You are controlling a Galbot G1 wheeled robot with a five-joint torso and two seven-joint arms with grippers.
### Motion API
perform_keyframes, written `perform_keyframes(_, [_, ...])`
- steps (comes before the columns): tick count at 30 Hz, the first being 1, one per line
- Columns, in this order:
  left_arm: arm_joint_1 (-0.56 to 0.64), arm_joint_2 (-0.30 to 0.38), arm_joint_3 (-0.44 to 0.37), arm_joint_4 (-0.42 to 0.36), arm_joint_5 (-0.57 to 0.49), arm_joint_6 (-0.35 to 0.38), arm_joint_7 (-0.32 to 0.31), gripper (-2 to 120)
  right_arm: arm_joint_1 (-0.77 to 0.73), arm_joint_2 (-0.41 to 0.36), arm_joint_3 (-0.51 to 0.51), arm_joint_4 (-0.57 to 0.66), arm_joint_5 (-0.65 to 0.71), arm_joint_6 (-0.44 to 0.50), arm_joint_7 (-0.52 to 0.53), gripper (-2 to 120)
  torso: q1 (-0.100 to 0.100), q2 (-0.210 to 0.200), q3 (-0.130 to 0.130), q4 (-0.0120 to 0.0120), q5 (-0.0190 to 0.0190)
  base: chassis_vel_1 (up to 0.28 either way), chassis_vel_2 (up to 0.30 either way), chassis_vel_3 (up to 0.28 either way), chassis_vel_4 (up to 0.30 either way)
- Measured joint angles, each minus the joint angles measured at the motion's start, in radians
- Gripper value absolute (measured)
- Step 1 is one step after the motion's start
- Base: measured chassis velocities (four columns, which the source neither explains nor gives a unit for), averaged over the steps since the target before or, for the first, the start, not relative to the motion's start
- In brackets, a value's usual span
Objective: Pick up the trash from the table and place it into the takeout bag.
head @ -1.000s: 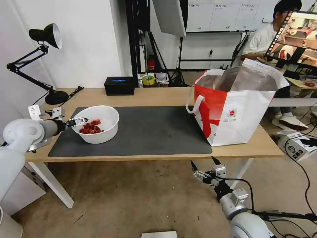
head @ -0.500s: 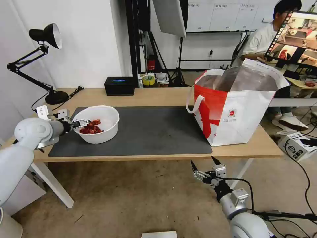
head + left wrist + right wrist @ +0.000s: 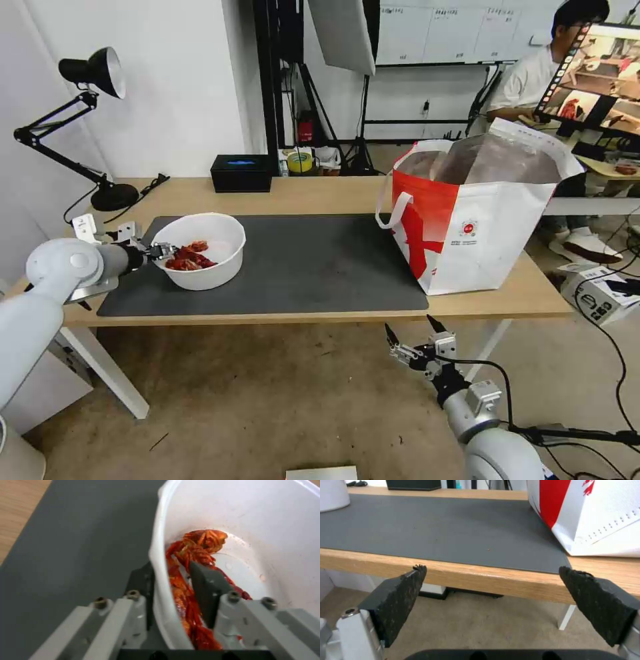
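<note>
At the left end of the long light-wood tabletop (image 3: 313,193), a black desk lamp (image 3: 87,73) stands on its round base beside the wall, its jointed arm leaning over the corner. Just in front of it the robot's left arm reaches in from the side, and the left claw (image 3: 160,251) is closing over the left rim of the white round bowl (image 3: 220,267). The left wrist view shows this closely: one dark finger (image 3: 141,580) is at the outside of the bowl's wall, the other sits inside against the tangle of red scraps (image 3: 196,547), with the thin white wall between them but not yet pinched. The bowl sits on the left part of the large dark grey mat (image 3: 300,267), which covers most of the tabletop's middle. Behind the mat, near the far edge, is a small black box (image 3: 241,173).

Farther right, the takeout bag (image 3: 493,233) stands upright on the right end of the tabletop, its near-left corner overlapping the mat's edge. It is a boxy white tote with a red panel, a white loop handle hanging at its left side, a small round logo on the front and silver foil lining showing in its open mouth.

Below the tabletop's front edge, well apart from the bowl, the right claw (image 3: 410,333) hangs over the floor with its two black fingers (image 3: 403,600) spread wide, gripping nothing, pointed toward the edge of the tabletop.
</note>
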Motion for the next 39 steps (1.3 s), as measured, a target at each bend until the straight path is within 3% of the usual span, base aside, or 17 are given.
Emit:
perform_keyframes(5, [0.001,0.006,0.003,-0.007,0.000,-0.001,0.004,11,0.000,0.000,0.000,0.000,0.000,0.000,0.000,100,0.000,0.000,0.000,-0.0001,0.0001,0.000,0.000,0.000,0.000])
perform_keyframes(7, [0.003,0.008,0.005,-0.013,-0.001,-0.001,0.013,0,0.000,0.000,0.000,0.000,0.000,0.000,0.000,100,0.000,0.000,0.000,-0.0001,0.0000,0.000,0.000,0.000,0.000])
perform_keyframes(20, [0.023,0.018,-0.019,-0.060,-0.020,-0.001,0.021,0,0.000,0.000,0.000,0.000,0.000,0.000,0.000,100,0.000,0.000,0.000,0.0000,0.0000,0.000,0.000,0.000,0.000])
perform_keyframes(29, [-0.068,0.034,-0.021,-0.122,-0.098,-0.001,0.008,0,0.000,0.000,0.000,0.000,0.000,0.000,0.000,100,0.000,0.000,0.000,-0.0002,0.0001,0.000,0.000,0.000,0.000])
perform_keyframes(36, [-0.198,0.007,0.057,-0.156,-0.127,-0.001,-0.014,0,0.000,0.000,0.000,0.000,0.000,0.000,0.000,100,0.000,0.000,0.000,0.0001,0.0001,0.000,0.000,0.000,0.000])
perform_keyframes(39, [-0.322,-0.049,0.144,-0.164,-0.151,-0.001,-0.040,0,0.000,0.000,0.000,0.000,0.000,0.000,0.000,100,0.000,0.000,0.000,-0.0003,0.0002,0.000,0.000,0.000,0.000])
